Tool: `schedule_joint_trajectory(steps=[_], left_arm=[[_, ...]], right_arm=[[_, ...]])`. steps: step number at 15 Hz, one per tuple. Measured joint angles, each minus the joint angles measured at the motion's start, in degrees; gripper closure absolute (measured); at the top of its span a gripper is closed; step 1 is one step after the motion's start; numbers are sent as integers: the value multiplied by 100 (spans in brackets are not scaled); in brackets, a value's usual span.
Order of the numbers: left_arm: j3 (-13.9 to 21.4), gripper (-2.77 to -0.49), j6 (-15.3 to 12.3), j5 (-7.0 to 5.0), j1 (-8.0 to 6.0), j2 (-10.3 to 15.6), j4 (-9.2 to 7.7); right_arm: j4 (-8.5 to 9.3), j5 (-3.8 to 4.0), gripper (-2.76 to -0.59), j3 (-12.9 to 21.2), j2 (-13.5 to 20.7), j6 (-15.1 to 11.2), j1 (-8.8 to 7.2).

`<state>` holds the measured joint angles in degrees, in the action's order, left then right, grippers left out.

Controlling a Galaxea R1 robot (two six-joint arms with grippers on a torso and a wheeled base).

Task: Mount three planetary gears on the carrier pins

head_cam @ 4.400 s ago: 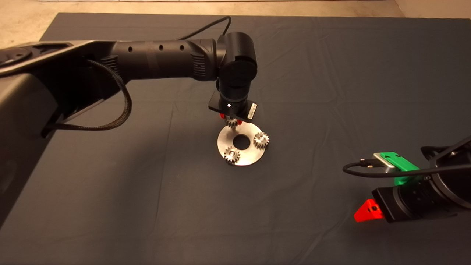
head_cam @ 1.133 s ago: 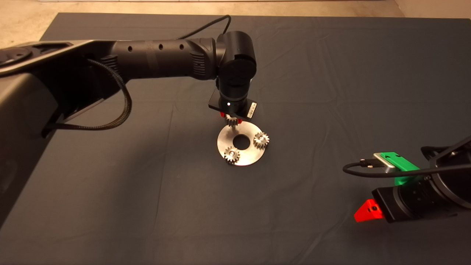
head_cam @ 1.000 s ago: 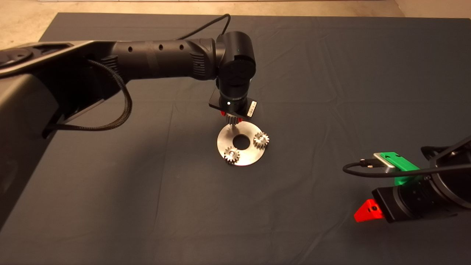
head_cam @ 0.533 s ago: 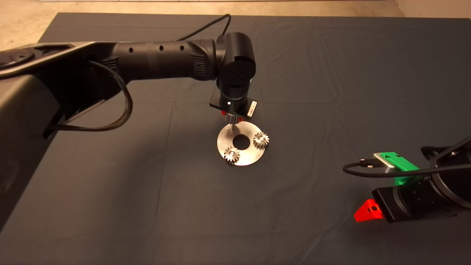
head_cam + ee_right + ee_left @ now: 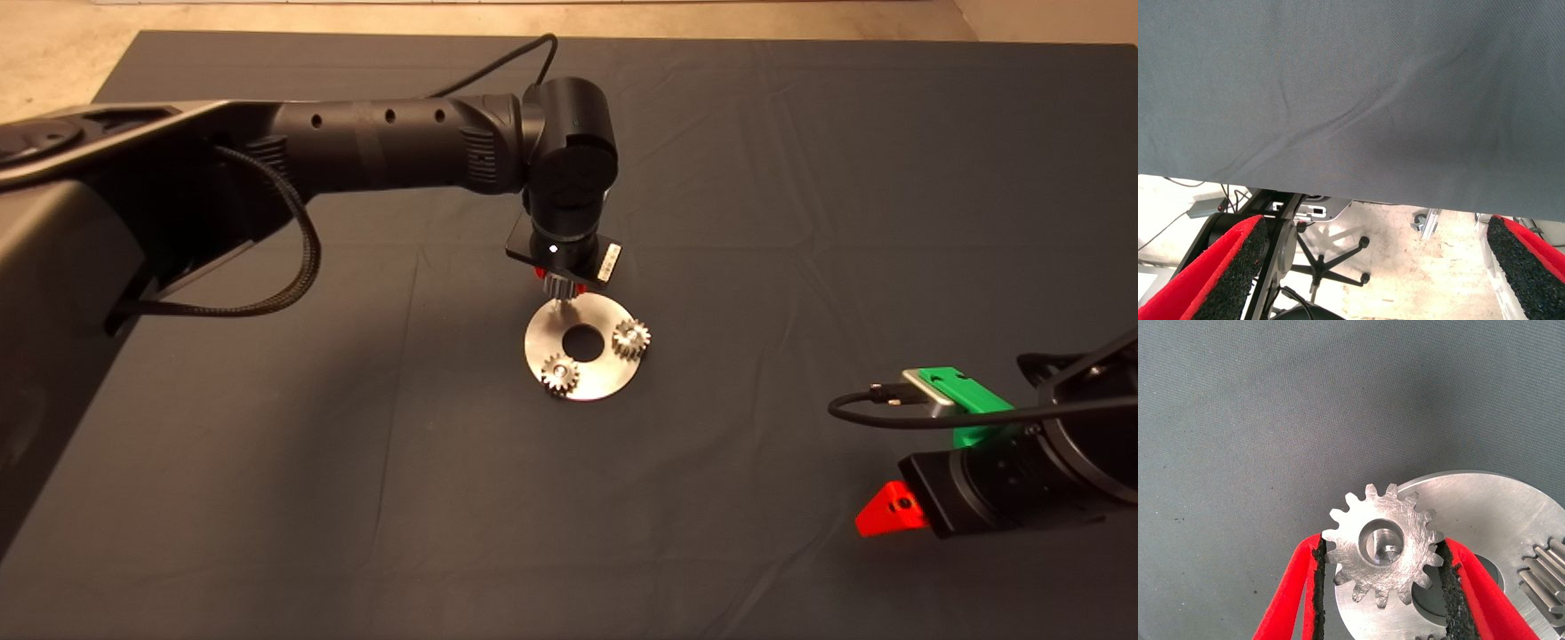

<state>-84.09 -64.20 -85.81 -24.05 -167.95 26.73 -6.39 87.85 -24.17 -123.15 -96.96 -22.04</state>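
Surface: dark mat (image 5: pixel 800 178) covering the table, with pale floor showing past its far edge.
Carrier disc: shiny silver disc (image 5: pixel 594 378) near the mat's middle, with a round centre hole.
Seated gears: two planetary gears (image 5: pixel 560 374) already sit on their pins, on the disc's near and right parts.
Left gripper: left gripper (image 5: pixel 558 283) hangs over the disc's far edge, its red fingers (image 5: pixel 1288 593) pinching the third gear (image 5: pixel 1382 545) by its teeth.
Change: about four seconds ago this gear was held at the same height; now it is shifted slightly, with the last pin (image 5: pixel 558 305) beneath it. It seems the gear did not seat and is being re-aligned.
Wrist view only: the pin tip (image 5: pixel 1386 549) shows through the gear's bore, slightly off centre, which the head view cannot show.
Head view only: the count of seated gears.
Right gripper: right gripper (image 5: pixel 889 511) is parked at the mat's near right edge, fingers spread, holding nothing.
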Motion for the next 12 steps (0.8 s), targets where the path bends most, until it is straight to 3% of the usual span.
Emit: schedule_joint_trajectory(steps=[7, 10, 12], left_arm=[[-132, -91, 0, 4, -59, -2, -217], [-249, -91, 0, -137, -105, 17, -289], [-282, -91, 0, -137, -127, 17, -312]], right_arm=[[-2, 2, -247, 0, 0, 0, 2], [-2, 2, -247, 0, 0, 0, 30], [-2, 0, -247, 0, -2, 0, 30]])
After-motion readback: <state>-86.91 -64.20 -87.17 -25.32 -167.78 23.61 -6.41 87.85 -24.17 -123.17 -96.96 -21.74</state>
